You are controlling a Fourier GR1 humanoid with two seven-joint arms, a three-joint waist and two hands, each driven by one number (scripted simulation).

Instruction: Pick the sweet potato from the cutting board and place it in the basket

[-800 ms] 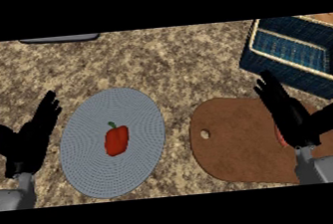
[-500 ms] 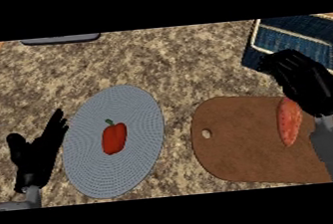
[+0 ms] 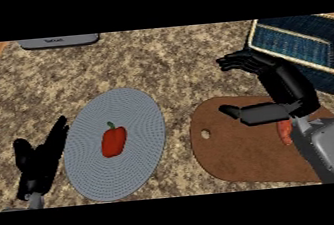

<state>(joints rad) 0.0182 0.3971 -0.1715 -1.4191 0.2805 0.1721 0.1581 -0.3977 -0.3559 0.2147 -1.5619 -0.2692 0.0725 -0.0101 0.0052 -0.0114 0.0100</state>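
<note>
Right hand (image 3: 282,87) open, holding nothing, above cutting board (image 3: 236,148); sweet potato (image 3: 283,132) partly hidden beneath forearm. Left hand (image 3: 40,160) open, resting beside plate (image 3: 137,117). Basket (image 3: 305,47) near.

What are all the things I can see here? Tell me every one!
Counter: one, speckled brown-grey, under everything.
Plate: one, grey, left of middle.
Pepper: one, red, on the plate.
Cutting board: one, brown, right side.
Sweet potato: one, orange, on the board, mostly hidden by the arm.
Basket: one, blue, top right.
Grey object: one, top edge.
Left hand: black, open, lower left.
Right hand: black, open, above the board.
</note>
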